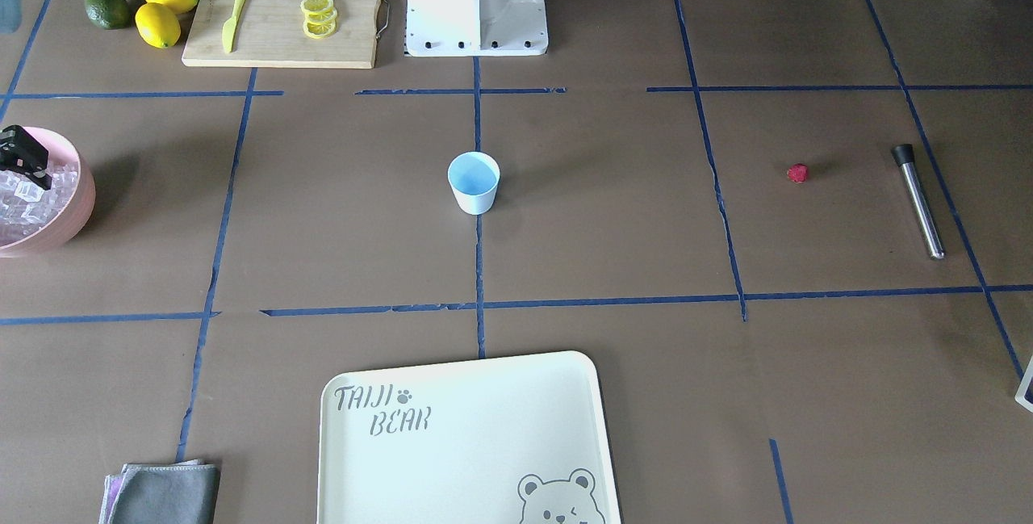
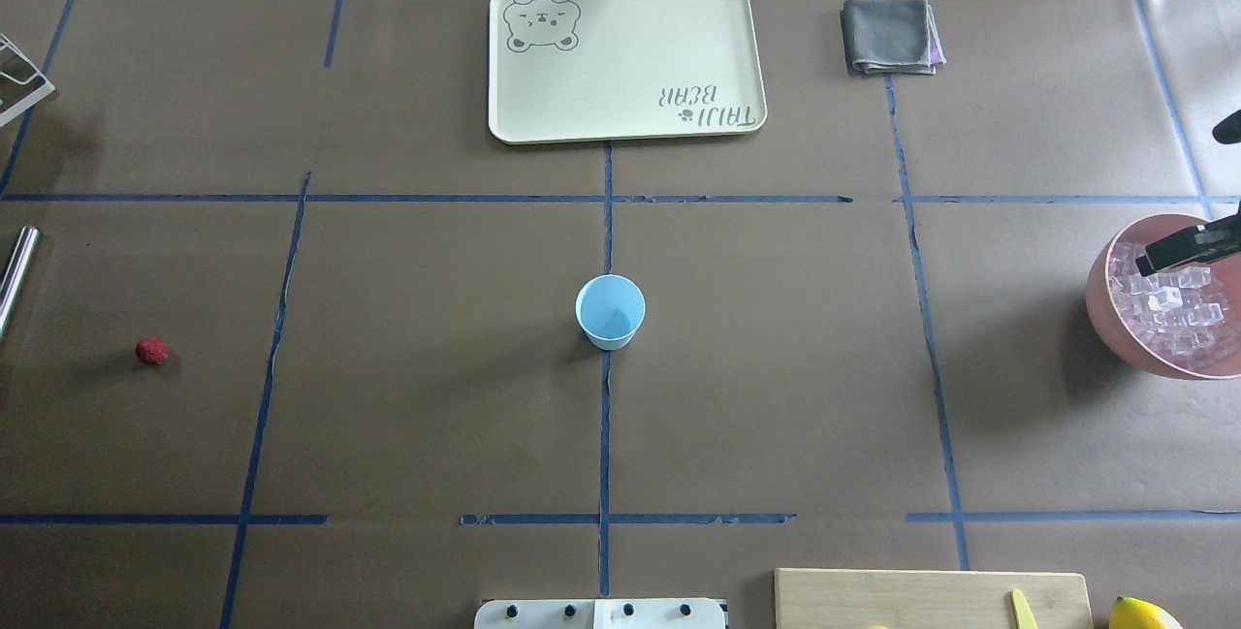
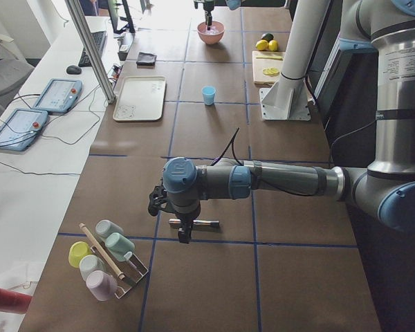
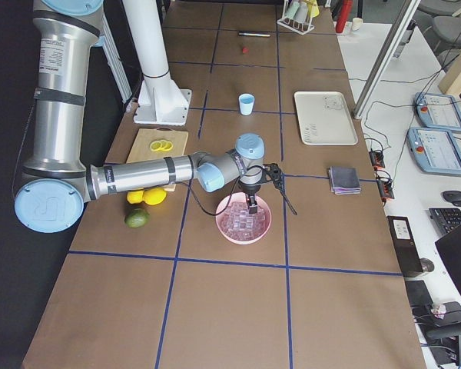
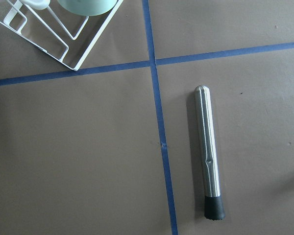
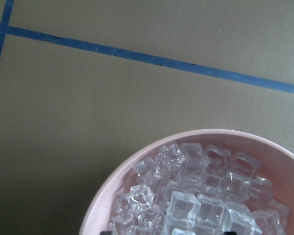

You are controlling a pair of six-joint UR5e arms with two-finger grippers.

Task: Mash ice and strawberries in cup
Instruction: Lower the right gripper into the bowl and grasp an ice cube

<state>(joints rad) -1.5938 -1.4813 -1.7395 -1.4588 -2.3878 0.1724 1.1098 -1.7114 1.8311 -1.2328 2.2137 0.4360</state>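
Ice [image 6: 196,205]: clear cubes heaped in the pink bowl [image 6: 117,181] at the table end on the robot's right. Over it hangs the right gripper [image 4: 252,206], fingers pointing down at the heap. Two dark tips at the bottom edge of the wrist view stand apart, so its jaws are apart. Contact with the cubes: cannot tell.

Just beyond, on the robot's side: dark green fruit [image 1: 106,7], two lemons [image 1: 165,11], then a wooden board [image 1: 274,44] carrying a yellow knife [image 1: 234,15] and lemon slices [image 1: 319,17]. Operators' side: folded grey cloth [image 1: 165,493], then a cream bear tray [image 1: 484,443].

Mid-table: cup [image 1: 474,182], upright on the centre tape line, light blue inside, holding neither cubes nor fruit.

Farther on: strawberry [image 1: 797,173], a single red berry on bare table, well apart from the cup, near the steel muddler [image 1: 918,201], which lies flat with its black tip toward the robot.

The left gripper [image 3: 185,234] hangs over the muddler. Its jaw state cannot be told: its fingers are out of the wrist view.

Far end: wire rack [image 3: 128,283] of pastel cups.
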